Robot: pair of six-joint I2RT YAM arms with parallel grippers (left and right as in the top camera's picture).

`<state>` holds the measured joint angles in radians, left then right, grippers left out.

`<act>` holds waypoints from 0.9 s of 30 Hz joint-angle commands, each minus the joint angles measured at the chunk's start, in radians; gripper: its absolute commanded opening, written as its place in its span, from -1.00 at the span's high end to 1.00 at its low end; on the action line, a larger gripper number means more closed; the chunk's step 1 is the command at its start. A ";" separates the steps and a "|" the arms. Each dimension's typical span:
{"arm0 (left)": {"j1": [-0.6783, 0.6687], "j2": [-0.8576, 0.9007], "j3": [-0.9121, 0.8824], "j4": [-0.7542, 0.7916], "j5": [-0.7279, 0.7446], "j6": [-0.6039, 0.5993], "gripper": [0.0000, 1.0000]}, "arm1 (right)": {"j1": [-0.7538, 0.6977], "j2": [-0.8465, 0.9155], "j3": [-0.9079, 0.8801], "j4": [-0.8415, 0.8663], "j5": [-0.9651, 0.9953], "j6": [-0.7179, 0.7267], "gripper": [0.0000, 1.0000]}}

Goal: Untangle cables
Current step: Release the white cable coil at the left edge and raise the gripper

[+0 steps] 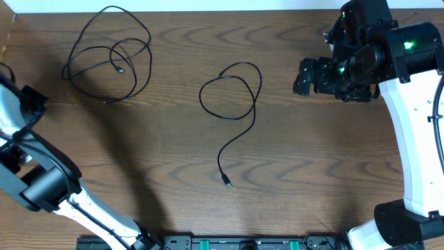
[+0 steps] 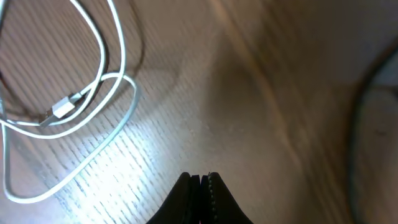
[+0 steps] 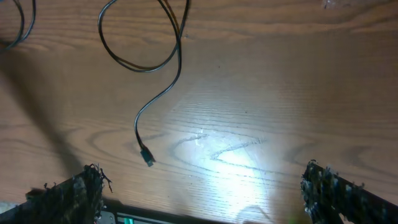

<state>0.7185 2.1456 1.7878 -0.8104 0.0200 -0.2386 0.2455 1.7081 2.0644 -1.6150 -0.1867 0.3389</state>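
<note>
Two black cables lie apart on the wooden table. One is a loose double loop at the back left. The other is a loop in the middle with a tail running down to its plug. The right wrist view shows this cable and plug too. A white cable with a pale plug lies looped in the left wrist view, up and left of my left gripper, which is shut on nothing. My right gripper hangs wide open and empty above bare wood, right of the middle cable.
My left arm crosses the table's front left corner and my right arm runs along the right side. A black rail lines the front edge. A blurred dark curve shows at the right of the left wrist view.
</note>
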 commanded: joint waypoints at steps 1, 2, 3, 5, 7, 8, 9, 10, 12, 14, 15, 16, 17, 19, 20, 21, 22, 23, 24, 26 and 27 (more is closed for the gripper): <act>0.004 0.034 -0.004 -0.011 -0.153 0.021 0.85 | 0.005 -0.010 0.002 -0.001 0.004 -0.011 -0.98; 0.005 0.038 -0.004 -0.013 -0.195 0.020 0.85 | 0.005 -0.010 0.002 -0.001 0.004 -0.011 -0.99; 0.012 0.041 -0.004 -0.018 -0.247 0.020 0.85 | 0.005 -0.010 0.002 -0.001 0.004 -0.011 -0.99; 0.026 0.045 -0.006 -0.018 -0.260 0.020 0.85 | 0.005 -0.010 0.002 -0.001 0.004 -0.011 -0.99; 0.042 0.047 -0.017 -0.011 -0.256 0.020 0.85 | 0.005 -0.010 0.002 -0.001 0.004 -0.011 -0.98; 0.053 0.051 -0.023 -0.011 -0.257 0.020 0.85 | 0.005 -0.010 0.002 -0.001 0.004 -0.011 -0.99; 0.061 0.055 -0.026 -0.011 -0.256 0.020 0.85 | 0.005 -0.010 0.002 -0.001 0.004 -0.011 -0.99; 0.069 0.058 -0.032 -0.010 -0.257 0.020 0.85 | 0.005 -0.010 0.002 -0.001 0.004 -0.011 -0.98; 0.087 0.066 -0.038 -0.008 -0.257 0.019 0.85 | 0.005 -0.010 0.002 -0.001 0.004 -0.011 -0.98; 0.104 0.073 -0.040 -0.012 -0.257 0.016 0.85 | 0.005 -0.010 0.002 -0.001 0.004 -0.011 -0.99; 0.115 0.074 -0.043 -0.012 -0.258 0.016 0.85 | 0.005 -0.010 0.002 -0.001 0.004 -0.011 -0.99; 0.125 0.074 -0.045 -0.012 -0.258 0.016 0.85 | 0.005 -0.010 0.002 -0.001 0.004 -0.011 -0.99; 0.137 0.075 -0.048 -0.011 -0.259 0.016 0.85 | 0.005 -0.010 0.002 -0.001 0.004 -0.011 -0.98; 0.158 0.074 -0.050 -0.014 -0.291 0.005 0.85 | 0.005 -0.010 0.002 -0.001 0.004 -0.011 -0.99; 0.167 0.074 -0.050 -0.019 -0.325 -0.019 0.85 | 0.005 -0.010 0.002 -0.001 0.004 -0.011 -0.99; 0.177 0.074 -0.050 -0.023 -0.358 -0.042 0.85 | 0.005 -0.010 0.002 -0.001 0.004 -0.011 -0.99; 0.187 0.074 -0.050 -0.026 -0.378 -0.055 0.85 | 0.005 -0.010 0.002 -0.001 0.004 -0.011 -0.98; 0.194 0.074 -0.050 -0.024 -0.377 -0.054 0.84 | 0.005 -0.010 0.002 -0.001 0.004 -0.011 -0.99; 0.201 0.074 -0.050 -0.022 -0.376 -0.054 0.85 | 0.005 -0.010 0.002 -0.001 0.004 -0.011 -0.99; 0.208 0.072 -0.050 -0.017 -0.377 -0.054 0.85 | 0.005 -0.010 0.002 -0.001 0.004 -0.011 -0.99; 0.208 0.068 -0.050 -0.012 -0.377 -0.054 0.85 | 0.005 -0.010 0.002 -0.001 0.004 -0.011 -0.98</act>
<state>0.9207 2.2070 1.7393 -0.8284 -0.3122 -0.2691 0.2455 1.7081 2.0644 -1.6150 -0.1864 0.3389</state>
